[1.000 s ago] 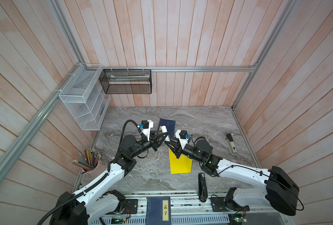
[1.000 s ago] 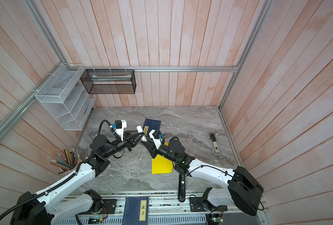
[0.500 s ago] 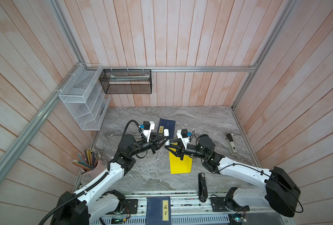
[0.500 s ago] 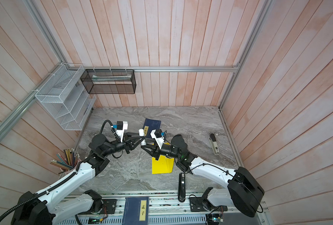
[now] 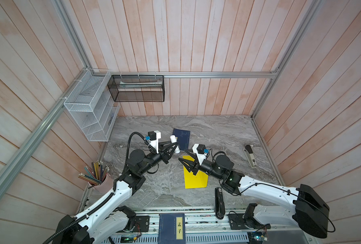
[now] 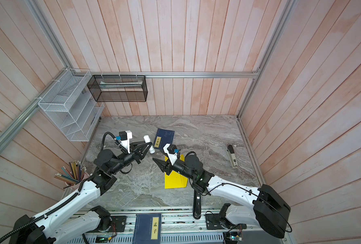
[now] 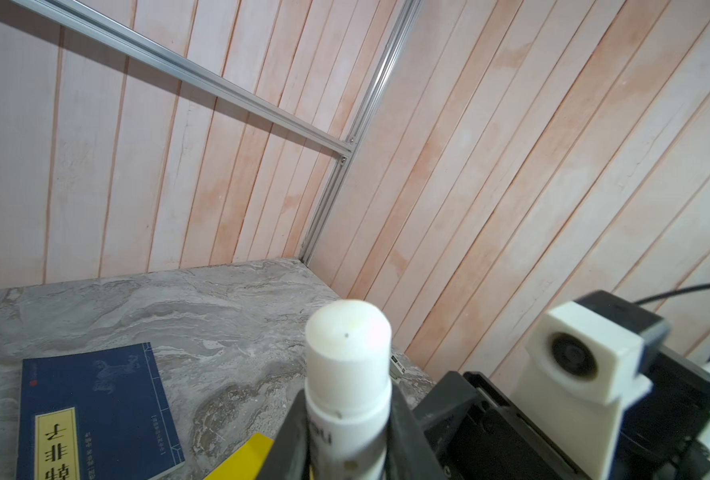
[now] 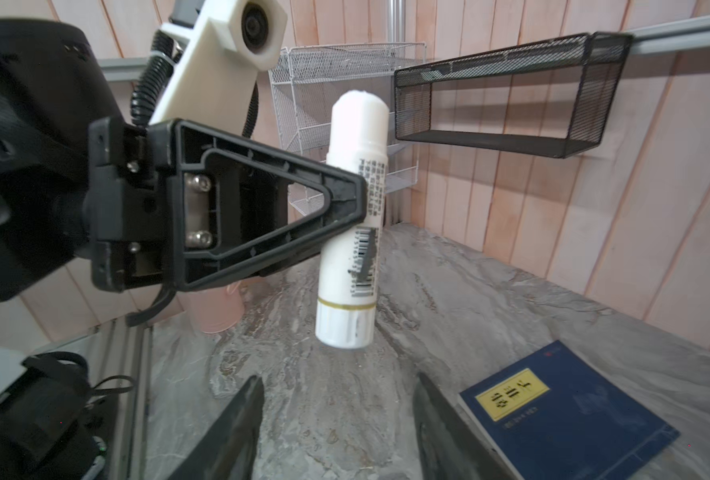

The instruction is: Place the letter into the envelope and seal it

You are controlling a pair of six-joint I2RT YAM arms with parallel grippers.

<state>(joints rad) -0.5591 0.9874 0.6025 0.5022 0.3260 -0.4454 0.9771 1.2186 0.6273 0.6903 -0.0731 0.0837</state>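
The envelope (image 5: 194, 174) is a bright yellow flat paper rectangle lying on the grey marbled tabletop (image 5: 217, 131); in both top views its long sides run away from the robot's base, and the right arm covers part of its far end. A diagonal crease line shows near its right edge. Its far corner also peeks in yellow in the left wrist view (image 7: 245, 459). The letter cannot be made out in any view.

Taking the envelope as landmark: the dark blue book (image 5: 181, 139) with a yellow label lies just beyond its far end. The right gripper (image 5: 185, 158) hovers over that far end, jaws spread apart and holding nothing. The left gripper (image 5: 176, 146) is above the table just left of the far end, pinching a white glue stick (image 8: 353, 216) around its middle, the stick nearly upright, its capped white tip uppermost.
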